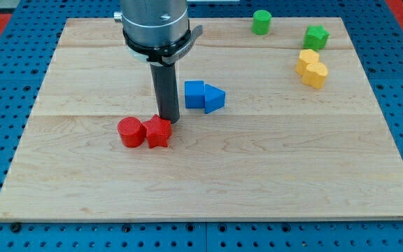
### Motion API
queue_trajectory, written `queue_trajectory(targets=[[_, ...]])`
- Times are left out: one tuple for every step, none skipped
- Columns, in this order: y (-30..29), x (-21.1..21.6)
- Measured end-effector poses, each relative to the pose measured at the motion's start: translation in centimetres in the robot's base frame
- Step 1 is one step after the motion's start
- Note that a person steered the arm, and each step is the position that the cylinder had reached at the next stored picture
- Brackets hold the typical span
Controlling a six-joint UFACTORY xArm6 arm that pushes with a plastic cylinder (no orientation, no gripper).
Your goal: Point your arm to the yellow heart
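The yellow heart (315,74) lies near the view's upper right, touching a yellow block (308,59) just above it. My tip (168,120) is left of the board's middle, far to the left of the heart. The tip stands right at the upper edge of a red star-shaped block (158,131), with a red cylinder (129,132) touching that block's left side.
A blue cube (194,94) and a blue triangular block (214,99) sit together just right of my rod. A green cylinder (261,22) and a green star-shaped block (316,36) lie at the view's top right. The wooden board (208,182) sits on a blue pegboard surface.
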State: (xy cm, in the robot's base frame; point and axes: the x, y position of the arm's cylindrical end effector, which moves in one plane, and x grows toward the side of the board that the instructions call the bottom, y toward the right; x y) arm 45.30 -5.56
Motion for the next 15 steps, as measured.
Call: queue_trajectory(targets=[[-0.1, 0.0], [-0.1, 0.0], [-0.1, 0.1], [0.1, 0.1], [0.2, 0.1], [0.2, 0.0], [0.3, 0.0], [13.5, -0.3], [24.8, -1.3], [30.3, -3.2], [30.5, -3.2], [30.5, -3.2], [30.5, -3.8], [30.6, -3.8], [30.6, -3.8]])
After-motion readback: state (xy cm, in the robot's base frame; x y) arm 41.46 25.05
